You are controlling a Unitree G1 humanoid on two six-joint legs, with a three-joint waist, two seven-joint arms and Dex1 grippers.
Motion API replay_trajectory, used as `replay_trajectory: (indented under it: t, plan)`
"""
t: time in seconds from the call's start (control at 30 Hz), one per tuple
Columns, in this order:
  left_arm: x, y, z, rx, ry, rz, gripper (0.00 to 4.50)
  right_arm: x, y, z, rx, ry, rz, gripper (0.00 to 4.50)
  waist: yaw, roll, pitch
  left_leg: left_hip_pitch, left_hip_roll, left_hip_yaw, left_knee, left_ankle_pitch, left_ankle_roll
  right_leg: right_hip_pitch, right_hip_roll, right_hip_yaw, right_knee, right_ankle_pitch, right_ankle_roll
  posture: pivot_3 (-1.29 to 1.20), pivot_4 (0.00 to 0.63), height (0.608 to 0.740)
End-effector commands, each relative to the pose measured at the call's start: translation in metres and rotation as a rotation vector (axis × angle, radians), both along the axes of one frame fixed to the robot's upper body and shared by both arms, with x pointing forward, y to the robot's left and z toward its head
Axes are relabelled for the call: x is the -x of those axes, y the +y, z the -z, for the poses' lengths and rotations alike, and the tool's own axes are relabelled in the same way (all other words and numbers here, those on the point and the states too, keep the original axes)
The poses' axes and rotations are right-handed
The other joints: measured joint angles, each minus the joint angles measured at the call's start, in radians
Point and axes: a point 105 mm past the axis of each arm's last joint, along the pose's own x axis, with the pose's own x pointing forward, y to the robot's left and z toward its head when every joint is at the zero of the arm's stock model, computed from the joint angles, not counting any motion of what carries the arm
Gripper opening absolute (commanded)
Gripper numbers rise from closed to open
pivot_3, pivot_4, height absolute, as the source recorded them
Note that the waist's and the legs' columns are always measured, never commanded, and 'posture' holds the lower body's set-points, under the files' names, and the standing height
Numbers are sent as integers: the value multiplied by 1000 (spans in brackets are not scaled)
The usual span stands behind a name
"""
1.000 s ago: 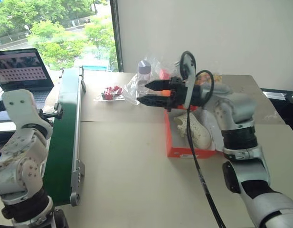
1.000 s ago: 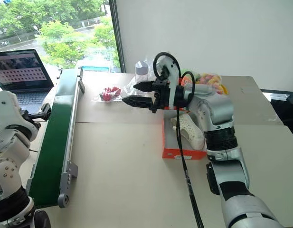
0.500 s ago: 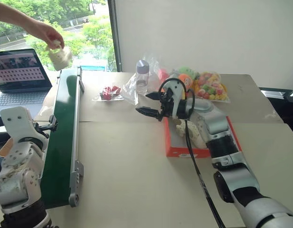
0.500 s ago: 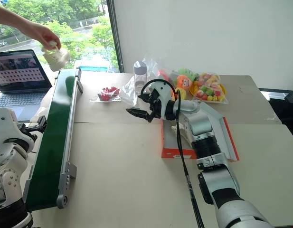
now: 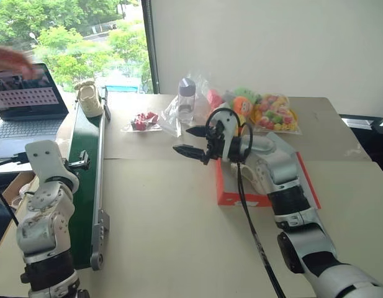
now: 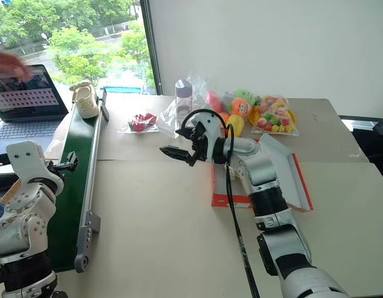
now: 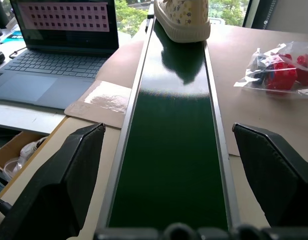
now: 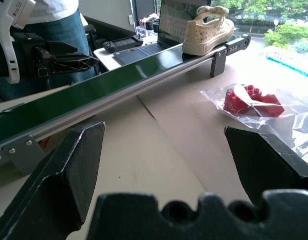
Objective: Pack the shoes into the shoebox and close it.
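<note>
Shoe (image 5: 90, 99) sits on the green conveyor (image 5: 82, 186); left gripper (image 7: 168, 165) and right gripper (image 5: 190, 141) gape empty

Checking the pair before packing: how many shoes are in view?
2. One shoe stands on the far end of the green conveyor belt; another lies in the open shoebox, partly hidden behind the right arm.

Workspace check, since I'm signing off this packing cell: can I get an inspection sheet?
Surface: beige table, green conveyor belt along its left side.
Job's things: one shoe on the belt's far end; another shoe in the open shoebox.
Clutter: bottle, bag of red pieces, bagged plush toys.
Grippers: left gripper open over the belt; right gripper open, empty, left of the shoebox.
Cables: black cable along the right arm.
Surroundings: laptop, window, a person's hand.
</note>
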Motion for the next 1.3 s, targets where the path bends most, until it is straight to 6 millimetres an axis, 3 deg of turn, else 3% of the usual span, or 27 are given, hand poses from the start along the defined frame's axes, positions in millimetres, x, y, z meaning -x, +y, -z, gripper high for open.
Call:
replay_trajectory:
  t: [0.03, 0.33, 1.1, 1.23, 1.3]
  plan:
    - [-7, -4, -10, -11, -55, 10, 4381, 5, 1, -20, -36, -55, -9, 4500, 0, 0, 0, 0, 0, 0, 0, 0, 0, 0, 0, 0, 0, 0, 0, 0, 150, 740]
    - [-22, -14, 18, 43, -31, 7, 4381, 6, -2, -24, -18, -62, 1, 4500, 0, 0, 0, 0, 0, 0, 0, 0, 0, 0, -1, 0, 0, 0, 0, 0, 150, 740]
    - [-37, -16, 23, 83, -45, -6, 4381, 6, -9, -26, 4, -51, 29, 4500, 3, 0, 0, -1, -1, 0, 0, 0, 0, 0, -2, -2, 0, 0, 0, 0, 150, 740]
    - [-36, -17, 22, 95, -59, -1, 3330, 6, -9, -25, 7, -49, 30, 4500, 4, 0, 0, -1, -1, 0, 0, 0, 1, 0, -3, -2, 0, 0, 0, 0, 150, 740]
    - [-36, -18, 21, 93, -66, 1, 2586, 5, -9, -25, 10, -48, 32, 4500, 4, 0, 0, -1, -1, 0, 0, 0, 0, 0, -3, -2, 0, 0, 0, 0, 150, 740]
